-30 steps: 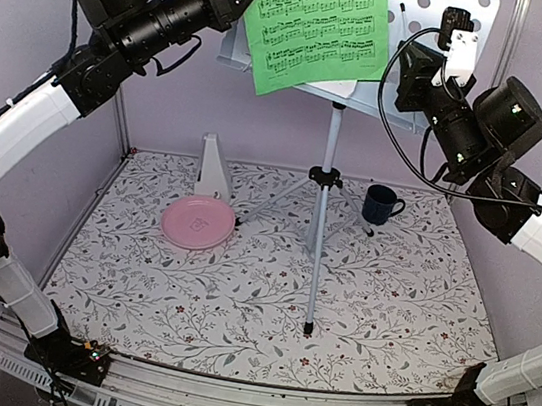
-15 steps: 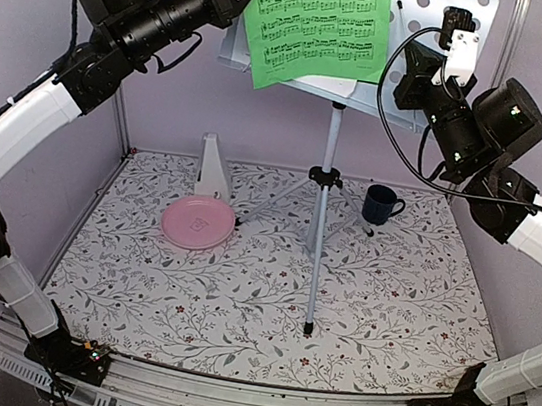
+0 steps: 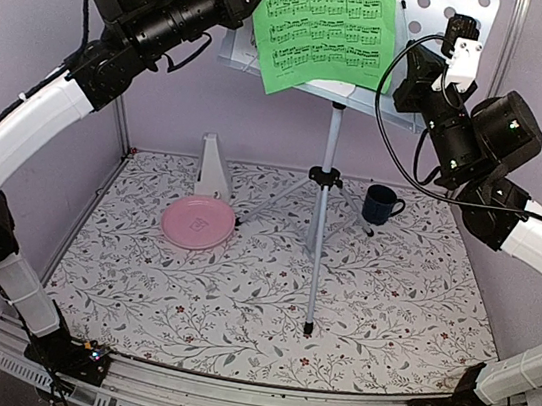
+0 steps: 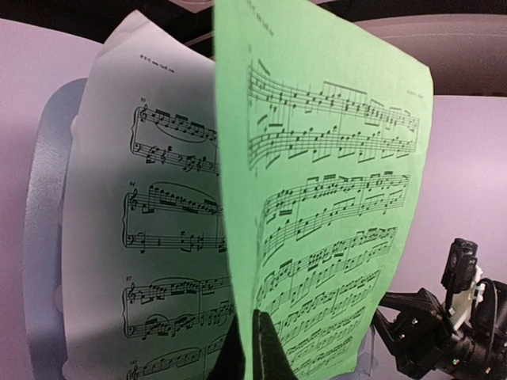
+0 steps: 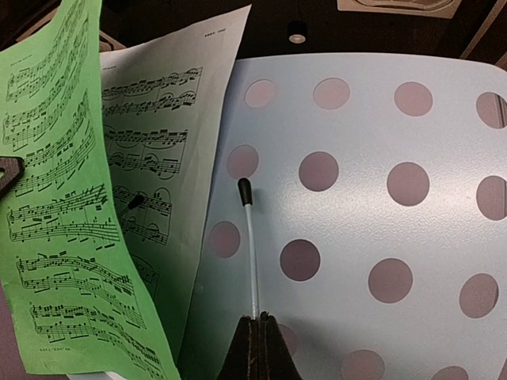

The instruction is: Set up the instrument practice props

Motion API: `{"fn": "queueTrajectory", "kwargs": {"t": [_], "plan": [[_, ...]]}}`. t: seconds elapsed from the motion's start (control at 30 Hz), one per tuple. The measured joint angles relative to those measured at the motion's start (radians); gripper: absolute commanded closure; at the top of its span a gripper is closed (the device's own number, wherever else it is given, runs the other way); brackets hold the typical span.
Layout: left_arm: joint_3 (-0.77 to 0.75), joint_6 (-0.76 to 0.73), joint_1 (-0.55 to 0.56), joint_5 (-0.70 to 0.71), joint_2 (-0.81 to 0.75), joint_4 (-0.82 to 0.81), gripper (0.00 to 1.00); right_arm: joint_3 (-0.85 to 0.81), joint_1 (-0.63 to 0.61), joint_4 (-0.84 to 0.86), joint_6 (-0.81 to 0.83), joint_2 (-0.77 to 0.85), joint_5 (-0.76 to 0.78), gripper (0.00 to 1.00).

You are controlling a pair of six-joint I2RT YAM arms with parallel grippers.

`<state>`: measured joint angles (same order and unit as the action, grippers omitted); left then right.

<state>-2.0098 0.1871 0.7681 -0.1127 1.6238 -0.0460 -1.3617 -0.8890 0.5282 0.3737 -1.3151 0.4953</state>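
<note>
Left gripper (image 4: 255,336) pinching green music sheet (image 3: 332,20) at music stand (image 3: 450,8), white music sheet (image 4: 158,237) behind it, right gripper (image 5: 255,324) closed on thin page-holder arm of stand, metronome (image 3: 213,167) left of its tripod.

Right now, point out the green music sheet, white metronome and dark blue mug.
green music sheet (image 3: 326,24), top external view, middle of printed page
white metronome (image 3: 215,169), top external view, front face
dark blue mug (image 3: 382,206), top external view, outer wall
</note>
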Motion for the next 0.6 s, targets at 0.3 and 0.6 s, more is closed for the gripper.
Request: {"fn": "queueTrajectory", "kwargs": {"t": [0.3, 0.6], "plan": [[0.002, -0.001, 0.000, 0.002, -0.006, -0.001, 1.00, -0.003, 0.000, 0.003, 0.031, -0.005, 0.026, 0.75], [0.010, -0.004, 0.000, 0.001, -0.023, -0.004, 1.00, -0.061, 0.000, -0.057, 0.030, -0.047, 0.057, 0.85]]}}
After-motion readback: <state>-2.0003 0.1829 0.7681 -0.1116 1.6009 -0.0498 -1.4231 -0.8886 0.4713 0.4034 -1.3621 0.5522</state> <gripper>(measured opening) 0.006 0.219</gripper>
